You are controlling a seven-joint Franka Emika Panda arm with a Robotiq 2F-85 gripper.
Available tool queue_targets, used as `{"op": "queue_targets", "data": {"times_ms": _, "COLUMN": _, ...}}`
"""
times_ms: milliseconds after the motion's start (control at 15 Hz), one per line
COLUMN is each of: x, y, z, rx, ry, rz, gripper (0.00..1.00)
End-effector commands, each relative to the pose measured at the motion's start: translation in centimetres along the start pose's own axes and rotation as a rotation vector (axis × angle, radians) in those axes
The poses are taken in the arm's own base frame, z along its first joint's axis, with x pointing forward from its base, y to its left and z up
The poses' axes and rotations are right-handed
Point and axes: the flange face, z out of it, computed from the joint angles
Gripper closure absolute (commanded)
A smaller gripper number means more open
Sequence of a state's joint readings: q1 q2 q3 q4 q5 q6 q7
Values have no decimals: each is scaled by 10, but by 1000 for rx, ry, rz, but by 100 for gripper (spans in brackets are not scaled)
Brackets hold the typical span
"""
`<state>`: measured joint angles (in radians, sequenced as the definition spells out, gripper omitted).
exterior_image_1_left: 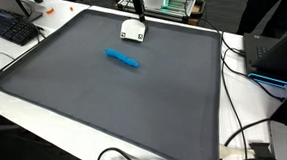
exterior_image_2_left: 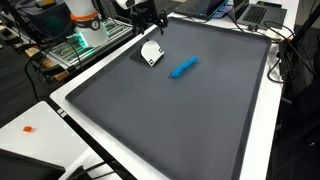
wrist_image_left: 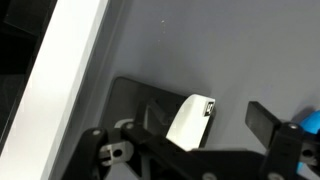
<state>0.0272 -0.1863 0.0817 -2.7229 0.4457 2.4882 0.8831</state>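
A small white block with a black square mark (exterior_image_1_left: 131, 31) lies on the dark grey mat (exterior_image_1_left: 105, 102) near its far edge; it also shows in the other exterior view (exterior_image_2_left: 152, 53). My gripper (exterior_image_1_left: 137, 4) (exterior_image_2_left: 154, 22) hovers just above it, open and empty. In the wrist view the white block (wrist_image_left: 185, 125) lies between the dark fingers of my gripper (wrist_image_left: 200, 112), which do not touch it. A blue marker (exterior_image_1_left: 122, 58) (exterior_image_2_left: 182, 67) lies on the mat a short way from the block; its tip shows at the wrist view's right edge (wrist_image_left: 310, 122).
The mat lies on a white table (exterior_image_2_left: 70, 100). A keyboard (exterior_image_1_left: 10, 26) is at one corner, a laptop (exterior_image_2_left: 255, 12) and cables (exterior_image_1_left: 242, 134) along one side. Green-lit equipment (exterior_image_1_left: 174, 0) stands behind the mat. A small orange item (exterior_image_2_left: 28, 128) lies on the table.
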Motion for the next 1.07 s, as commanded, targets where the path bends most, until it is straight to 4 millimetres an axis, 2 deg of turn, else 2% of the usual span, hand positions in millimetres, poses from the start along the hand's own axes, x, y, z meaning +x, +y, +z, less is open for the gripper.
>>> {"op": "queue_targets", "data": {"times_ms": 0, "x": 6, "y": 1, "z": 10, "rx": 6, "ry": 3, "rz": -30, "gripper": 0}}
{"op": "queue_targets", "data": {"times_ms": 1000, "x": 27, "y": -3, "z": 30, "rx": 52, "ry": 109, "rz": 7, "gripper": 0}}
